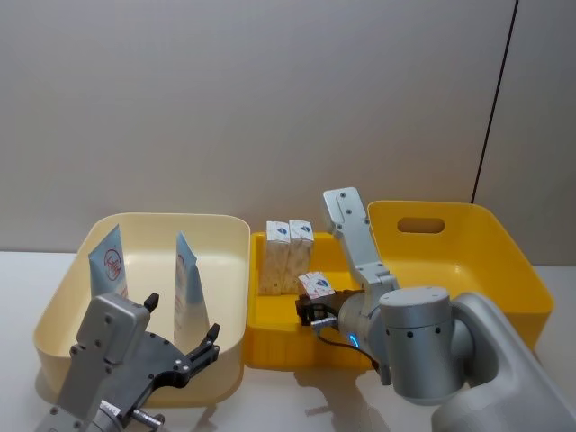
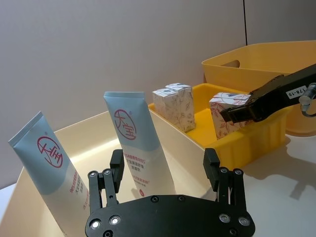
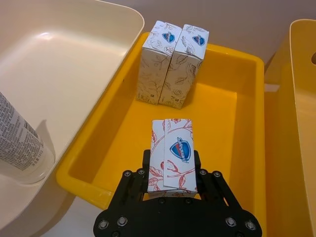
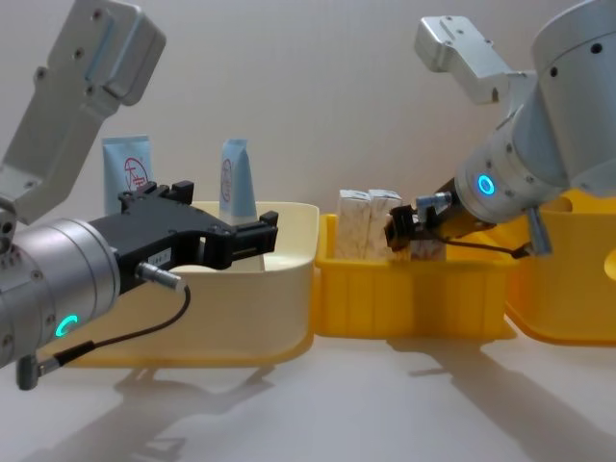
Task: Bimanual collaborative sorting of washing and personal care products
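Note:
Two light-blue-and-white tubes (image 1: 110, 261) (image 1: 187, 283) stand upright in the cream bin (image 1: 225, 238). My left gripper (image 1: 183, 335) hovers open and empty over the bin's near side, just in front of the right-hand tube (image 2: 133, 133). A pair of white cartons (image 1: 288, 256) stands side by side at the back of the small yellow tray (image 1: 270, 346). My right gripper (image 1: 314, 312) is shut on a third carton (image 3: 173, 150), held over the tray's near half with its blue logo facing up.
A large yellow bin (image 1: 504, 261) with a handle slot sits right of the tray, touching it. The three containers stand in a row on a white table (image 4: 385, 404), with a plain wall behind. The tray floor in front of the standing cartons is bare.

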